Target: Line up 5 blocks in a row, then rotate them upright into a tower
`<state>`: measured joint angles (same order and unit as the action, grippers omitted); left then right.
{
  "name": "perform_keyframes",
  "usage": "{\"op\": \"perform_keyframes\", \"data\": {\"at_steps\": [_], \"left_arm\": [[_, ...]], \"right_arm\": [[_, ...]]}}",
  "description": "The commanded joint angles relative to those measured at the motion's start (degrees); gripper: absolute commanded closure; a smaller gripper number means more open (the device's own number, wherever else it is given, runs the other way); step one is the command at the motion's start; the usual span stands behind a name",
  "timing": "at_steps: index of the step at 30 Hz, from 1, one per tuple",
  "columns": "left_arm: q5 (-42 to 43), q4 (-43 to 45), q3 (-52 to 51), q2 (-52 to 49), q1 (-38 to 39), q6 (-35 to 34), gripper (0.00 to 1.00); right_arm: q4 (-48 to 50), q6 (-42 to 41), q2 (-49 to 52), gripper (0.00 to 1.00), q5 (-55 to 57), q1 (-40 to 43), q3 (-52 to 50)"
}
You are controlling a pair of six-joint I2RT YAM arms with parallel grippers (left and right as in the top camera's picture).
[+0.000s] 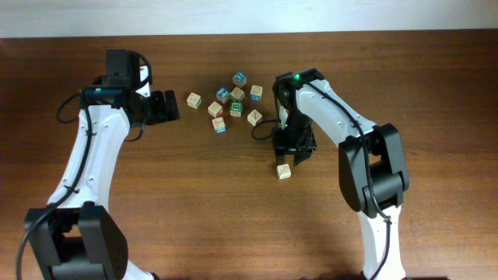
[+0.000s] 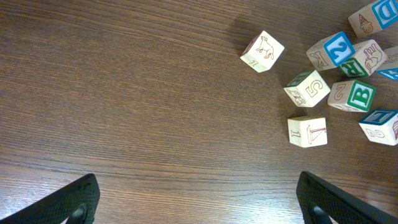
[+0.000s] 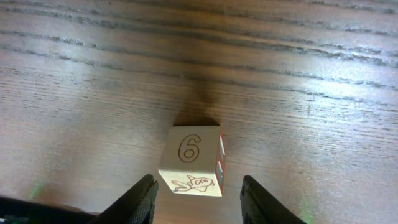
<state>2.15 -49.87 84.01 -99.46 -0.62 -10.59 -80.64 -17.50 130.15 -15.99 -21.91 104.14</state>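
Note:
A light-wood block (image 3: 191,160) with a "6" on top and a red drawing on its near face stands alone on the table, also seen as the lone block (image 1: 284,171). My right gripper (image 3: 199,183) is just behind and above it, open. The other blocks cluster at the back centre (image 1: 233,105): a green "B" cube (image 2: 352,96), a "5" cube (image 2: 307,88), a sailboat cube (image 2: 307,131) and an animal cube (image 2: 262,51). My left gripper (image 2: 199,205) is wide open over bare wood, left of the cluster (image 1: 173,106).
Cubes with bright blue faces lie in the cluster, one with a white "2" (image 2: 339,48) and one at the right edge (image 2: 380,126). The brown wooden table (image 1: 194,202) ends at a pale back wall (image 1: 249,15).

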Motion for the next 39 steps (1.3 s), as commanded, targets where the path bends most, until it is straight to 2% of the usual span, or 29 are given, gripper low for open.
{"op": "perform_keyframes", "data": {"at_steps": [1, 4, 6, 9, 12, 15, 18, 20, 24, 32, 36, 39], "left_arm": [[0.6, 0.3, 1.0, -0.4, -0.2, -0.7, 0.01], [0.4, 0.7, 2.4, -0.4, -0.5, -0.7, 0.01], [0.4, -1.1, 6.5, -0.4, -1.8, -0.7, 0.0], [-1.1, -4.5, 12.6, -0.4, -4.2, -3.3, 0.0], [-2.5, -3.1, 13.0, -0.5, -5.2, -4.2, 0.0], [-3.5, -3.2, 13.0, -0.6, -5.2, -4.2, 0.01], [-3.5, -3.4, 13.0, -0.6, -5.2, -4.2, 0.01], [-3.5, -3.7, 13.0, -0.6, -5.2, -4.2, 0.01], [-3.5, -3.8, 13.0, -0.6, -5.2, -4.2, 0.01], [-3.5, -3.8, 13.0, -0.6, -5.2, -4.2, 0.01], [-3.5, -3.8, 13.0, -0.6, -5.2, -4.2, 0.01], [-3.5, -3.8, 13.0, -0.6, -5.2, -4.2, 0.01]], "right_arm": [[0.6, 0.8, -2.9, 0.55, -0.1, -0.6, 1.6], [3.0, 2.5, -3.2, 0.55, 0.4, -0.6, 10.7], [9.8, 1.8, -3.1, 0.56, 2.3, -0.8, 15.3], [18.4, -7.2, -2.4, 0.55, 10.1, -1.7, 15.0], [23.9, -15.0, 0.7, 0.52, 12.2, -3.8, 15.0], [25.5, -22.8, 3.5, 0.46, 16.0, -6.2, 15.0], [26.1, -26.3, 5.3, 0.44, 16.7, -7.4, 15.0], [26.8, -27.5, 6.5, 0.45, 16.8, -7.6, 15.0], [26.6, -27.8, 7.2, 0.53, 18.3, -7.6, 14.9], [25.7, -27.8, 9.5, 0.55, 18.2, -7.6, 14.9], [24.7, -26.3, 9.5, 0.67, 18.2, -7.6, 14.9], [24.5, -26.3, 9.7, 0.63, 18.2, -7.6, 14.9]]}}
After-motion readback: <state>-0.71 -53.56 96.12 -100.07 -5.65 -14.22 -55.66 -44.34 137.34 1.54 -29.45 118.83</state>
